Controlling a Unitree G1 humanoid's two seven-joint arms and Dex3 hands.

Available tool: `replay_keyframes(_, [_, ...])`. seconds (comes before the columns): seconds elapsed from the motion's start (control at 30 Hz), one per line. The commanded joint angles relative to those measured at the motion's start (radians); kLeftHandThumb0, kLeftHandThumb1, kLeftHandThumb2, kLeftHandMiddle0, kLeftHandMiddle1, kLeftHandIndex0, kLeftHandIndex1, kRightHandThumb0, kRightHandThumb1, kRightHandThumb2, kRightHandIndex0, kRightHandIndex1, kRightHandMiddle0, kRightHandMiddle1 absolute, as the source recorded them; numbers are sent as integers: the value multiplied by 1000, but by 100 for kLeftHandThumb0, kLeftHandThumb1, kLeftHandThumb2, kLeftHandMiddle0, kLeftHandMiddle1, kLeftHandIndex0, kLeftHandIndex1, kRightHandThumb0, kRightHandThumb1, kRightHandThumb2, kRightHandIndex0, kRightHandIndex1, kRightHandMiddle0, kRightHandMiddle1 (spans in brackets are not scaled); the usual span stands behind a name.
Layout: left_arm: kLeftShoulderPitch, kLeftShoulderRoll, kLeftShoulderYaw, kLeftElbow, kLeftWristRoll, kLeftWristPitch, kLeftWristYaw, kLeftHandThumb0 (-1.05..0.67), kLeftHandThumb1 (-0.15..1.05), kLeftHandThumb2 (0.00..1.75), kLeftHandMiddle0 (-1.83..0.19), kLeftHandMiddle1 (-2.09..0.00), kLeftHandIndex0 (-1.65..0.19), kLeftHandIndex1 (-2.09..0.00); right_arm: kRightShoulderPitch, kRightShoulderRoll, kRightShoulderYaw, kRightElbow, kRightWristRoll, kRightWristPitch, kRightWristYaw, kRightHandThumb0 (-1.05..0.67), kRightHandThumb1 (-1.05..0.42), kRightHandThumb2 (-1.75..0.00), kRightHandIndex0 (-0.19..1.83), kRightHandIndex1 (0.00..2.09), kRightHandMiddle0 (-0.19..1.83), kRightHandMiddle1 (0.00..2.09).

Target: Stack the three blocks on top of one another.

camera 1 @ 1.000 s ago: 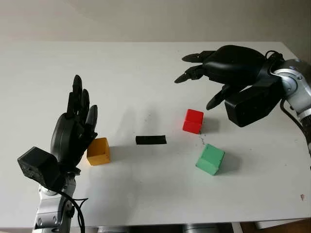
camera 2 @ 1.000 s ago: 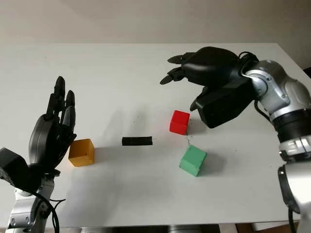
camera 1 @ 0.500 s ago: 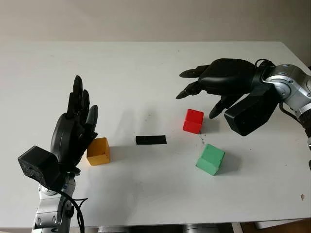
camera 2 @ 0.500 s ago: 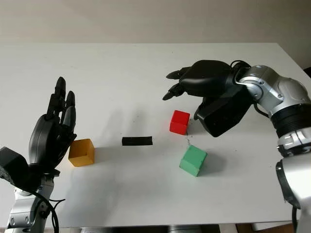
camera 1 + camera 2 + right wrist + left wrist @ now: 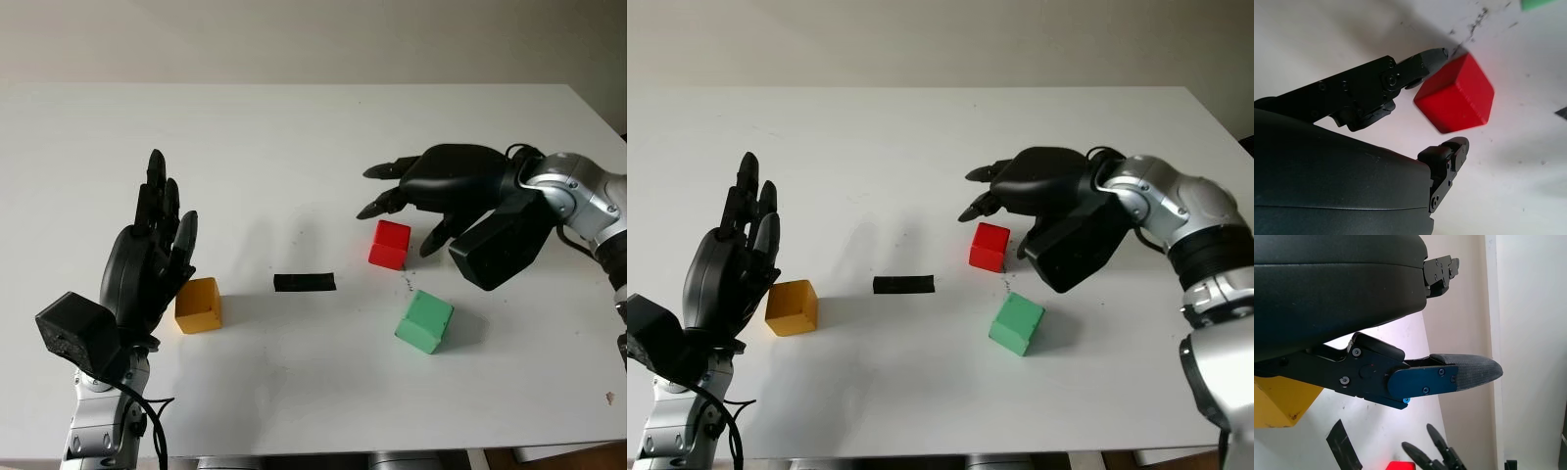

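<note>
Stacking has not begun: all three blocks sit apart on the white desk [image 5: 294, 137], none on another. Taking the red block [image 5: 390, 243] as the landmark, the green block [image 5: 424, 320] lies just nearer the robot and slightly to its right, a strip of black tape [image 5: 305, 282] lies to its left, and the yellow block [image 5: 199, 305] sits well beyond that tape, further left. The right hand [image 5: 446, 191] hovers just above and behind the red block, holding nothing; in the right wrist view its fingers [image 5: 1432, 56] stand apart on either side of the cube without touching it. This looks like the reach for a first pick. The next move calls for lowering until the fingers straddle the cube squarely, then closing on opposite faces. The left hand [image 5: 147, 264] is open, raised beside the yellow block. No containers are on the desk
</note>
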Motion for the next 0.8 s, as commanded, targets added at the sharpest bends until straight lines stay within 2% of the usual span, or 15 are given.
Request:
replay_keyframes(0.0, [-4,6,3,-22,0,1,0,-78,105,48,19,-5,19,-3,11,12,3,9,13,11,-1,-40,-90,-6,9,4,45,6])
replay_keyframes(0.5, [-5,13,5,-13,1,-4,-13,-76,105,50,19,-3,19,0,18,24,6,66,16,-40,-89,-35,-93,-6,14,7,55,11])
replay_keyframes(0.6, [-4,14,7,-15,-5,-1,-20,-76,105,49,19,-3,19,0,16,21,9,66,7,-47,-106,-34,-96,-7,16,7,66,18])
replay_keyframes(0.63, [-4,15,6,-16,-3,0,-20,-76,105,49,19,-3,19,0,15,19,10,68,0,-53,-125,-35,-97,-6,17,7,71,23])
replay_keyframes(0.7, [-4,17,7,-16,-5,3,-23,-76,105,50,19,-2,19,0,12,16,13,70,-14,-55,-154,-38,-96,-6,23,6,60,82])
replay_keyframes(0.77, [-5,17,7,-17,-5,3,-25,-75,105,50,19,-2,19,0,6,14,15,72,-22,-55,-169,-38,-95,-5,25,6,48,123])
